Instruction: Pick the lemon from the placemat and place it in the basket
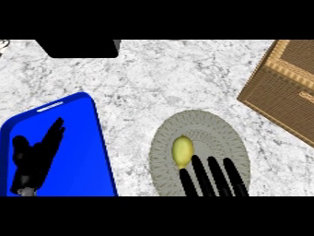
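my right hand (213, 177) is the closest thing to me, coming up from the bottom edge. its fingers (201, 173) are straight and spread a little, holding nothing. the tips sit just below the lemon (182, 152), and one may be touching it, but i can't be sure.

the lemon lies on the round grey mat (220, 131), a bit left of the middle. it is long and yellow, so i think it could roll if i nudge it. i think i am at the reaching step, with the grab not yet done.

the basket (292, 87) is up to the right, well apart from the mat. its brown weave has a pale band. the lemon must go up and right to get in.

my left hand (33, 154) rests over the blue tray (84, 152) on the left, fingers straight and pointing up. a black box (78, 48) sits at the top on the counter (152, 78).
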`<state>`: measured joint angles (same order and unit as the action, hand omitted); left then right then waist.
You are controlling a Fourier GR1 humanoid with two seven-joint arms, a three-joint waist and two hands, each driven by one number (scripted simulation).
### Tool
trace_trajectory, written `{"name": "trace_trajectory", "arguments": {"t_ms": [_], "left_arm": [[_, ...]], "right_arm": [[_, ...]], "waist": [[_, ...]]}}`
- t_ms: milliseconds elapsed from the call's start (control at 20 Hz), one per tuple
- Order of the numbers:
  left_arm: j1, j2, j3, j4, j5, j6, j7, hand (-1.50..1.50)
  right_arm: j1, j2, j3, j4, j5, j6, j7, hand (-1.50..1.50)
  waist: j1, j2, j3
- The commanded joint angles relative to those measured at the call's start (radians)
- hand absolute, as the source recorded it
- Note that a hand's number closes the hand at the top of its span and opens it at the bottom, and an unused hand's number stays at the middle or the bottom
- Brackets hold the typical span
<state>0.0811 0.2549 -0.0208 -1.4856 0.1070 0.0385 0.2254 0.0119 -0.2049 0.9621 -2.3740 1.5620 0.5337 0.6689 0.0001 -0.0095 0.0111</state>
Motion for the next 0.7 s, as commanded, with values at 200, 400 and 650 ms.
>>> {"name": "trace_trajectory", "arguments": {"t_ms": [200,400,650], "left_arm": [[0.057,-0.014,-0.010,0.077,-0.001,-0.019,0.028,0.00],[0.113,-0.026,-0.037,0.052,-0.013,-0.030,0.006,0.00],[0.076,-0.013,-0.006,0.065,-0.005,-0.033,0.017,0.00]], "right_arm": [[-0.019,0.037,-0.014,0.210,-0.007,-0.103,0.011,-1.50],[-0.022,0.037,-0.026,0.247,-0.017,-0.151,0.018,-1.50],[-0.016,-0.032,-0.067,0.234,-0.057,-0.199,-0.022,-1.50]], "waist": [[0.007,0.013,-0.011],[0.015,0.012,-0.011],[0.006,0.011,-0.011]]}}
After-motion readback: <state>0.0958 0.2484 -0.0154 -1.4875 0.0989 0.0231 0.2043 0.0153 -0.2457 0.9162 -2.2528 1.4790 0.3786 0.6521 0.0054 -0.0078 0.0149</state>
